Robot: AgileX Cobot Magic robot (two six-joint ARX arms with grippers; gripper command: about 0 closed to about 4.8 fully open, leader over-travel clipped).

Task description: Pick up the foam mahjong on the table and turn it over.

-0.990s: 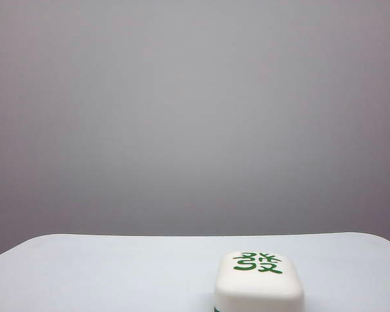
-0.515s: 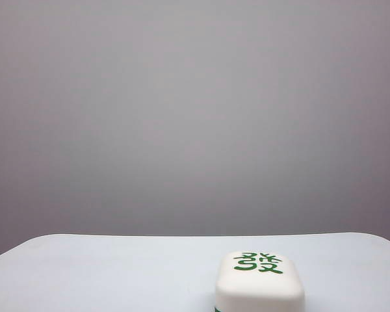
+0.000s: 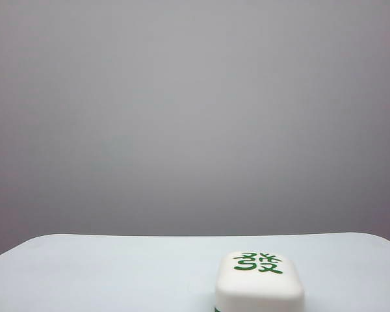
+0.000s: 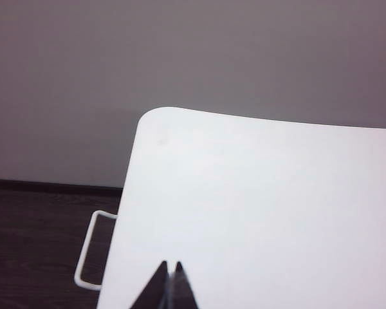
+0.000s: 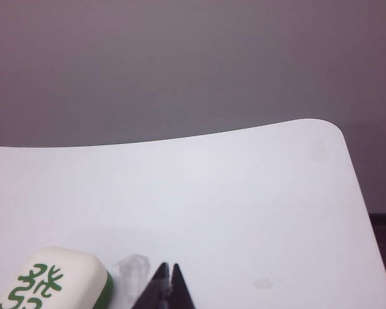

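Exterior view shows neither arm: only the table (image 3: 117,273) before a plain grey wall (image 3: 195,117), with the foam mahjong (image 3: 259,283) lying flat at the near edge, right of centre, white character face up and a sliver of green beneath. Left wrist view has the left gripper (image 4: 169,283) pressed together over the table's left edge, beside a white wire handle (image 4: 90,251). Right wrist view has the right gripper (image 5: 168,283) pressed together, empty, the mahjong near it on its left, not touching.
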